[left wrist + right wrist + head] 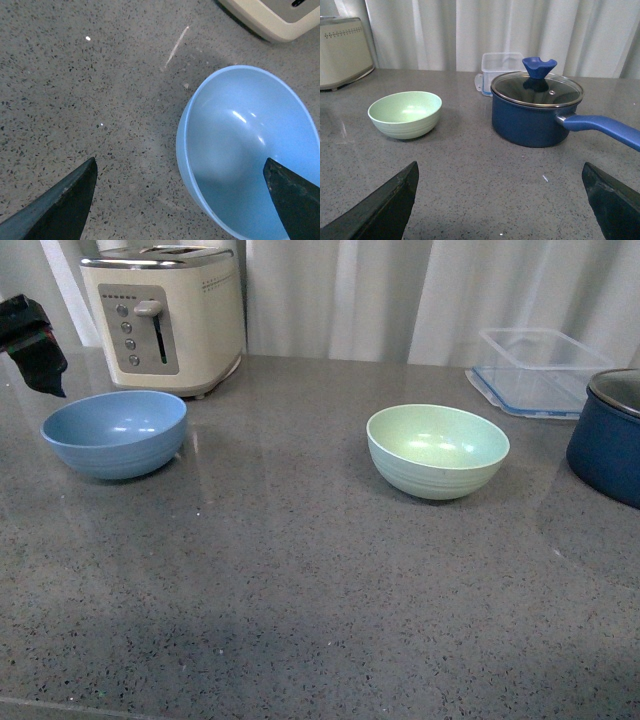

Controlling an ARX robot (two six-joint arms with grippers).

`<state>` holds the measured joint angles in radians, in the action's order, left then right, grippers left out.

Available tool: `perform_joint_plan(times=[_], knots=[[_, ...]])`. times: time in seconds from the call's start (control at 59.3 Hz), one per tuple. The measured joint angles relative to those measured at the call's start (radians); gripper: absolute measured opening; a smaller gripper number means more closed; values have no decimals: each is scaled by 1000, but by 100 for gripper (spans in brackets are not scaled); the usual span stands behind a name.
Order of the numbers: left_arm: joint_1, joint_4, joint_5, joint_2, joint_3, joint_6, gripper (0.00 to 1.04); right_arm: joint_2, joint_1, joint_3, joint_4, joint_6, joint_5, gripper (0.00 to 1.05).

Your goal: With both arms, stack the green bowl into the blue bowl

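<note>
The blue bowl [115,432] stands upright and empty at the left of the grey counter, in front of the toaster. The green bowl [437,450] stands upright and empty right of the middle, well apart from it. My left gripper [40,355] hangs open just above and left of the blue bowl. In the left wrist view the gripper [180,165] is open over the rim of the blue bowl [245,150], one finger over its inside, one over the counter. My right gripper [500,167] is open and empty, low over the counter, with the green bowl [406,114] some way ahead. The right arm is out of the front view.
A cream toaster [165,315] stands at the back left. A clear plastic container [535,370] stands at the back right. A dark navy pot [610,435] with a glass lid [536,89] and a long handle [605,127] stands right of the green bowl. White curtains hang behind the counter.
</note>
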<state>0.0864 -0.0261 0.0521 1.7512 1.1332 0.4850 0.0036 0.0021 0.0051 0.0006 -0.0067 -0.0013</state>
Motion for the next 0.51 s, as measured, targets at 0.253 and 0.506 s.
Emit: perform_joint_plan(times=[0.253, 0.506], knots=[[-12, -27, 16, 108, 71, 22, 98, 0, 0, 0, 0, 0, 0, 95], [-24, -48, 25, 178, 132, 21, 88, 0, 0, 0, 0, 0, 0, 95]])
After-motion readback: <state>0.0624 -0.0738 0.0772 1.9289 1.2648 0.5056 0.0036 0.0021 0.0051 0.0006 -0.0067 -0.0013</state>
